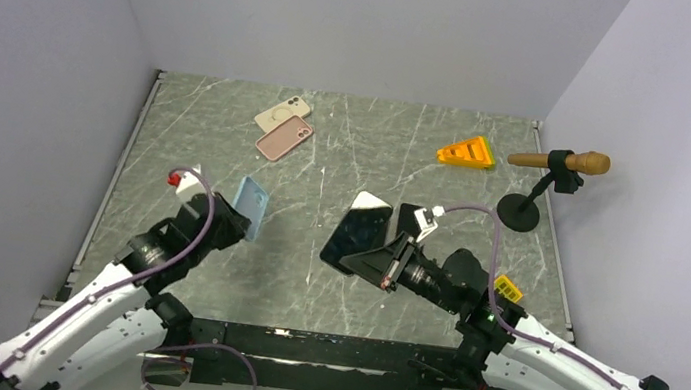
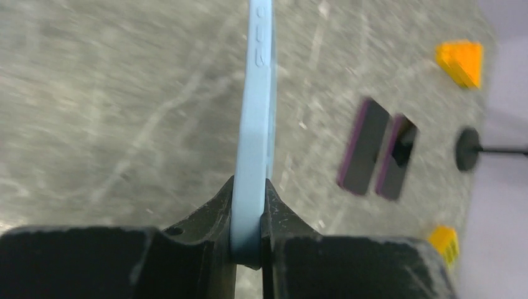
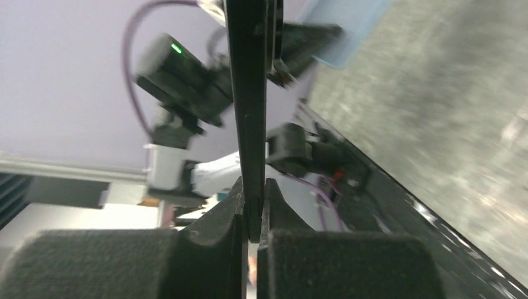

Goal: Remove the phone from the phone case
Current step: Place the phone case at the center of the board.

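The left jaws are clamped on the edge of the light blue phone case (image 2: 256, 112), raised over the table (image 1: 327, 152). The right jaws are clamped on the dark phone (image 3: 248, 75). The two seem already separated; next, both need a gentle laying down.

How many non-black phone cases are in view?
3: beige case and pink case together at the table's far side; blue case clamped in the left gripper. Others may be hidden.

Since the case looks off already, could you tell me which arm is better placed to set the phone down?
Probably right: the right gripper clamps the black phone; the left gripper holds the blue case.
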